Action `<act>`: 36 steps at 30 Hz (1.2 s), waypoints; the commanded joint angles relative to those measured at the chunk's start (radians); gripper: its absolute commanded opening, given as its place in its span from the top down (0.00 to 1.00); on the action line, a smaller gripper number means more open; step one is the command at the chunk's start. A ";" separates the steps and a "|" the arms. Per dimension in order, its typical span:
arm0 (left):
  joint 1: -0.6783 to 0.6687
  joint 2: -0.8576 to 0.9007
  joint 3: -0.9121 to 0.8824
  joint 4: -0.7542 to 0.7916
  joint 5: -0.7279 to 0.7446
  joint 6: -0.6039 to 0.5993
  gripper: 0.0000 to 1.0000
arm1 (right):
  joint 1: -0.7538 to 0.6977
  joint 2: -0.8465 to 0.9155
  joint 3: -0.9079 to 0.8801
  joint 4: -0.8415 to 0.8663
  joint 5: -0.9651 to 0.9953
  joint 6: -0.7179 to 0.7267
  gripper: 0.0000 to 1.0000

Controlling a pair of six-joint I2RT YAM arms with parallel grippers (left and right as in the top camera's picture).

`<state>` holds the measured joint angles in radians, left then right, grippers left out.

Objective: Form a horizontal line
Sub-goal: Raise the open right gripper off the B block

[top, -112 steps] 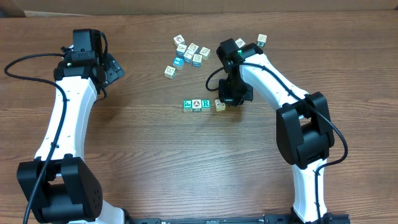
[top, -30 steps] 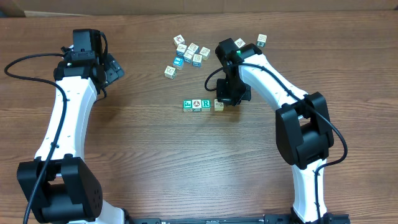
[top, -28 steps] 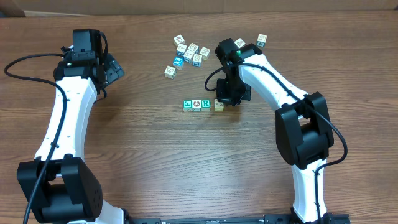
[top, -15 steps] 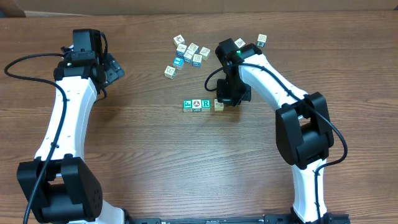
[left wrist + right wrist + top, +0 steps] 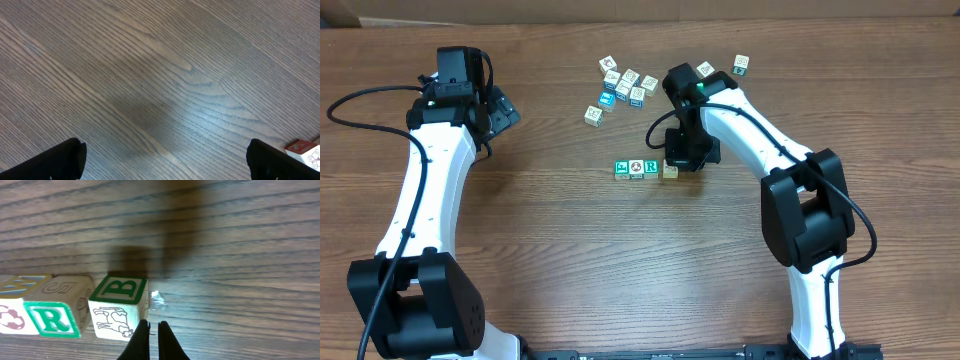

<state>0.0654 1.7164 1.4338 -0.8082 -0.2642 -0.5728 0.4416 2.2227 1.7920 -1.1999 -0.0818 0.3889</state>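
**Block four closes up on the row**

Seen from beside the brown wood-grain table: the pale wooden cube with a green letter B now sits just beside the pale wooden cube with a green letter R, touching it or very nearly. Seconds ago a clear gap parted them. The right gripper, its two black fingers drawn together with nothing between them, stands at the B cube's 3 o'clock side. Its wrist camera shows the fingertips right at the cube's lower corner, though whether they touch it cannot be told. The arm has slid a little toward 9 o'clock and the cube has gone with it, which looks like a push rather than a carry.

That makes four cubes side by side, running from 9 to 3 o'clock near the table's middle, with the B cube a shade out of true with its neighbours. For the task, one more link seems made, with plenty left. A loose heap of wooden letter cubes waits at 12 o'clock of the row, and strays lie around it. The left gripper, parked at 10 o'clock, hangs with fingers spread wide over bare wood, holding nothing.
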 commanded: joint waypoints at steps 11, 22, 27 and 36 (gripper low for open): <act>-0.008 -0.003 0.006 0.001 0.003 0.001 0.00 | 0.022 0.000 -0.006 0.013 0.029 -0.001 0.96; -0.008 -0.003 0.006 0.000 0.003 0.001 0.01 | 0.021 0.000 -0.006 0.014 0.104 0.000 0.95; -0.008 -0.003 0.006 0.000 0.003 0.001 0.00 | 0.021 0.000 -0.006 -0.008 0.103 0.000 0.95; -0.008 -0.003 0.006 0.000 0.003 0.001 0.00 | 0.021 0.000 -0.006 -0.002 0.104 0.000 0.95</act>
<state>0.0654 1.7164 1.4338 -0.8082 -0.2642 -0.5728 0.4625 2.2227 1.7920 -1.2060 0.0078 0.3885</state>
